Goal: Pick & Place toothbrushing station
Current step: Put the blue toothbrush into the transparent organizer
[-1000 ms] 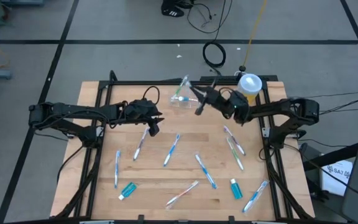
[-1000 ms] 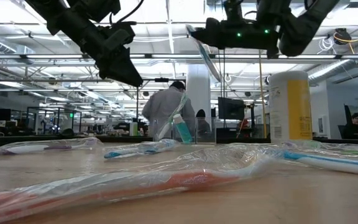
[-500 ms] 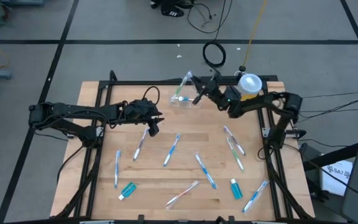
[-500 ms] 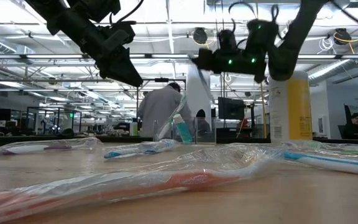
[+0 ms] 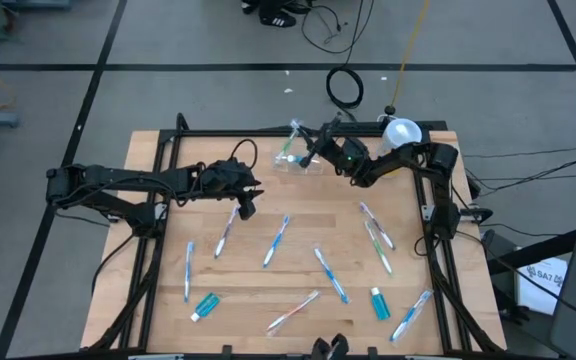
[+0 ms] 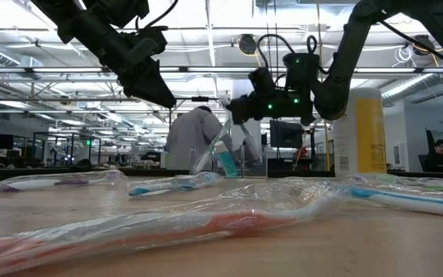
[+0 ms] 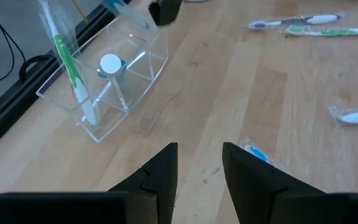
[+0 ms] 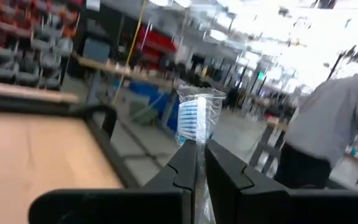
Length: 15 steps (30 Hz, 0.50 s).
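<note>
Looking down, the holder [image 5: 295, 160] sits at the table's [image 5: 168, 255] far edge with one green brush [image 5: 288, 147] and one tube inside; about eight wrapped brushes and two teal tubes lie loose. At table height, the right gripper [image 6: 237, 108] hangs above it. Wrist views: right fingers clenched on one wrapped blue brush [image 8: 194, 121]; left gripper [image 7: 199, 168] parted, empty.
</note>
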### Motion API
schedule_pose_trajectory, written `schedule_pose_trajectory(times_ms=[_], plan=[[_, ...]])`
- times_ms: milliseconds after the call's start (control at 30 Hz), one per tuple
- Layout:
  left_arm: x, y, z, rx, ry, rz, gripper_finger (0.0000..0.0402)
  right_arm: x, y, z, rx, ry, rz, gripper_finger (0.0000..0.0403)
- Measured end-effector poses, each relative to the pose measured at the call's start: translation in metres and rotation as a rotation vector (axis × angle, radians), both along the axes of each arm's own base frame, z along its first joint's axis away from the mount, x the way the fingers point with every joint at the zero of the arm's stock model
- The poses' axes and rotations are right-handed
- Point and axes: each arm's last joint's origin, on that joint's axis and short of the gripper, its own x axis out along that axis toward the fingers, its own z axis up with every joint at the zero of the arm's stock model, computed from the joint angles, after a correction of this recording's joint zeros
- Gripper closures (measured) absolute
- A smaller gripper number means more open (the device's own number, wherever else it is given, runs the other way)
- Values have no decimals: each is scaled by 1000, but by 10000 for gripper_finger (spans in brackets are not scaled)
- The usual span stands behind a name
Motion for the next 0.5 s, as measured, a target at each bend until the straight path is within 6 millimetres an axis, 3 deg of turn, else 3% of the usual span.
schedule_pose_trajectory(times_ms=[267, 500], plan=[[0, 0, 0, 4, 1, -2, 268, 0, 5, -5, 128, -37, -294, 389], [0, 0, 0, 39, 13, -28, 268, 7, 19, -8, 134, -11, -314, 357]])
